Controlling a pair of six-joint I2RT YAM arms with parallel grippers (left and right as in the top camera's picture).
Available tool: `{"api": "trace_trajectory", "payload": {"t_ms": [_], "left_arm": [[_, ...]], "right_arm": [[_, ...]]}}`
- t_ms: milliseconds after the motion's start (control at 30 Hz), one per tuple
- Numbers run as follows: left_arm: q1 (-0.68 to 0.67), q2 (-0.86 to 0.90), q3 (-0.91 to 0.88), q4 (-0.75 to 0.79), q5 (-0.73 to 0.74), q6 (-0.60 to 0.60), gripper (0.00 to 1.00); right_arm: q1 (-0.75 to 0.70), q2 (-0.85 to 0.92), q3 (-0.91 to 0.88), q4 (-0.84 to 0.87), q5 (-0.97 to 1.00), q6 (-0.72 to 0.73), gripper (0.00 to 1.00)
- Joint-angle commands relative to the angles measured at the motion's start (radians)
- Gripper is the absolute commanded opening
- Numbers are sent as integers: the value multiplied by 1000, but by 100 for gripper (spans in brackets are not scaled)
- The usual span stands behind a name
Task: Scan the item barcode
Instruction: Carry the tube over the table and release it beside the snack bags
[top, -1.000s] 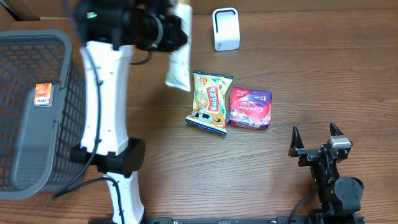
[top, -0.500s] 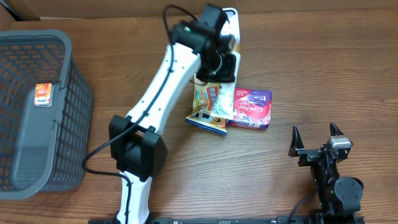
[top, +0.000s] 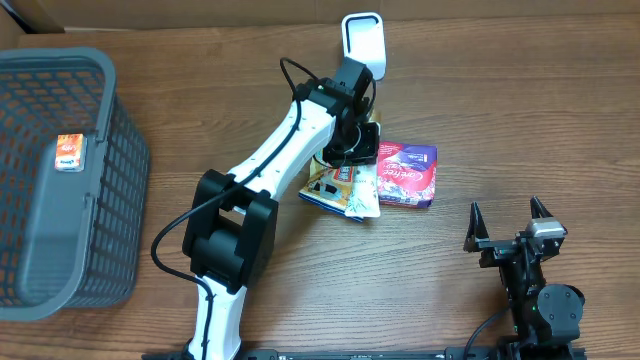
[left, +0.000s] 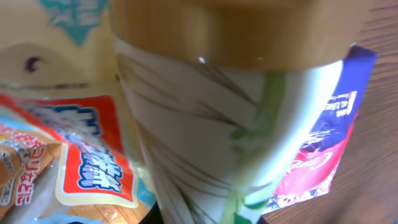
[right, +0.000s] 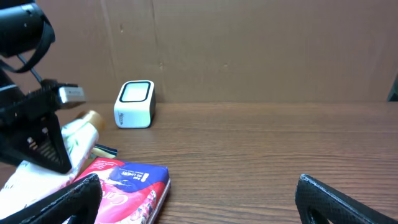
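Right now my left gripper (top: 357, 150) is clamped almost fully shut on the tube (top: 364, 196), a white one printed with green leaves. My fingers do not show in my own wrist camera. The tube (left: 205, 124) fills that view, with its tan cap (left: 236, 31) at the top edge. From overhead, the flat white end sticks out of my gripper toward the near side of the table (top: 500, 100). In the right wrist view the cap (right: 93, 117) pokes out on the side facing the scanner (right: 135, 104).

Under the tube lies the yellow snack bag (top: 326, 186), and the tube crosses its right edge. I cannot tell whether it rests on the bag or hangs just above it. The purple pack (top: 408, 172) lies just beside them to the right, and its edge touches the bag.

The scanner (top: 363, 45), a small white box, stands at the far side of the table, apart from my gripper and roughly in line with it.

On my far left is the dark mesh basket (top: 120, 200), with a small orange packet (top: 68, 152) inside.

My right gripper (top: 510, 222) sits at the near right edge, well apart from everything, with its fingers (right: 345, 199) spread wide and holding nothing.
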Motion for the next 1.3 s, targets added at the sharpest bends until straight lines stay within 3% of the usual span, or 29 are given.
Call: {"api": "trace_trajectory", "payload": {"t_ms": [0, 300, 600, 867, 1000, 1167, 1267], "left_arm": [[8, -6, 0, 6, -9, -25, 7], [45, -6, 0, -81, -145, -85, 7], [48, -6, 0, -70, 51, -73, 16], [25, -6, 0, -37, 60, -68, 26], [29, -6, 10, -29, 138, -44, 30], [67, -6, 84, -51, 290, 8, 34], [100, -7, 170, -120, 284, 43, 35]], "right_arm": [[8, -11, -11, 6, 6, -1, 100], [8, -11, -11, 6, 6, -1, 100], [8, -11, -11, 6, 6, -1, 100], [8, -11, -11, 6, 6, -1, 100], [8, -11, -11, 6, 6, -1, 100], [8, -11, -11, 6, 6, -1, 100], [8, -11, -11, 6, 6, -1, 100]]}}
